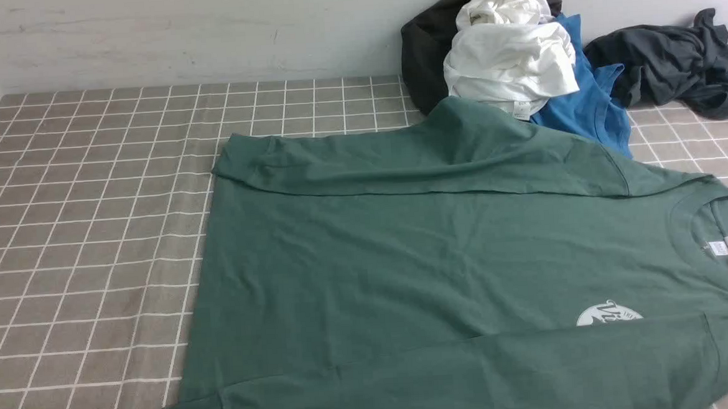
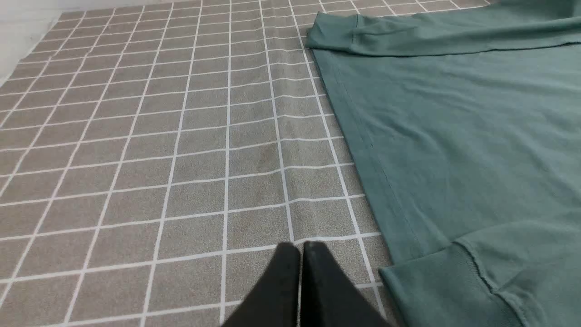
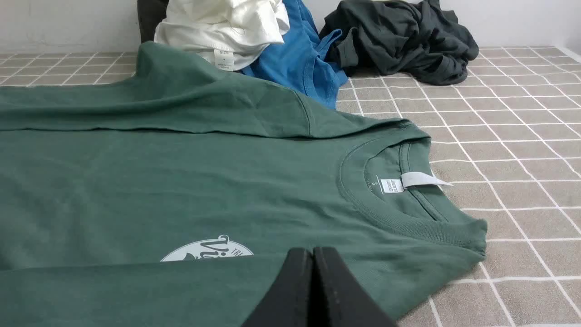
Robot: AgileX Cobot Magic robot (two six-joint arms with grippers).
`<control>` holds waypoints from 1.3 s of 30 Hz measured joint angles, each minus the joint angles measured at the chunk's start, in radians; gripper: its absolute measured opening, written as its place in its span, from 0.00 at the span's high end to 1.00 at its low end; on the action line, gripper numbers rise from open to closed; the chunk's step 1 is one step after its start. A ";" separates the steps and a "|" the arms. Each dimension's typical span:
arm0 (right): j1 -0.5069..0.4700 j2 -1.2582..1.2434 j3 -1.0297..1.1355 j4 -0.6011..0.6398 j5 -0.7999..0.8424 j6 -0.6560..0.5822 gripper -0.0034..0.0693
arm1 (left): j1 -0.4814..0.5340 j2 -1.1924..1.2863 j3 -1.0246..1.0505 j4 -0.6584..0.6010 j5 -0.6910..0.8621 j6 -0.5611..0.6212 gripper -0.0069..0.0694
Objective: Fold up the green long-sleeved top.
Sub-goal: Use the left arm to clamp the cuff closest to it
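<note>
Top: green long-sleeved top point(image 1: 404, 258) laid flat on the checked surface point(image 1: 90, 212), collar point(image 3: 386, 218) to the right, both sleeves laid over the body.
Handling: judged soft, limp, light; sag expected; best pinched at hem corners and shoulders.
Left gripper point(image 2: 302, 247): clenched, nothing held, over bare surface beside the near cuff point(image 2: 435, 281).
Right gripper point(image 3: 313, 252): clenched, empty, over the near sleeve by the logo point(image 3: 206, 250).
</note>
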 joint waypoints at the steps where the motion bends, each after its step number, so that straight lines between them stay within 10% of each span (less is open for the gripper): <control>1: 0.000 0.000 0.000 0.000 0.000 0.000 0.97 | 0.000 0.000 0.000 0.000 0.000 0.000 0.92; 39: 0.000 0.000 0.005 0.000 -0.082 0.000 0.97 | 0.000 0.000 0.001 0.004 -0.226 0.005 0.92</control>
